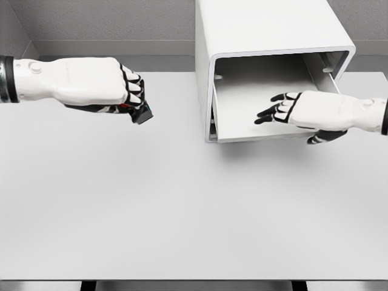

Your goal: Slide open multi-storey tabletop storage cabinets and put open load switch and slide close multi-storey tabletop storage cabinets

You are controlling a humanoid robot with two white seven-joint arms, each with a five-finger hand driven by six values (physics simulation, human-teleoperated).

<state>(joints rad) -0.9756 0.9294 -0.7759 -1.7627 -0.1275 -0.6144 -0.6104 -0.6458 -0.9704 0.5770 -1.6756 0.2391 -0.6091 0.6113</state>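
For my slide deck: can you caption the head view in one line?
Left hand grips the load switch above the table; open right hand reaches at the open cabinet drawer.

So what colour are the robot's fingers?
Black with white patches, on both the left hand and right hand. The head view shows them best.

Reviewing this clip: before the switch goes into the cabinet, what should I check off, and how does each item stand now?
1. Left robot hand grips the load switch: ok, fingers curled around it.
2. Cabinet drawer slid open: ok.
3. Drawer floor free of other items: ok where visible.
4. Right robot hand out of the drop path: not ok, open fingers reach over the drawer.
5. Switch over the drawer: not ok, it is off to the left above the table.
6. Grip firmness: cannot tell.
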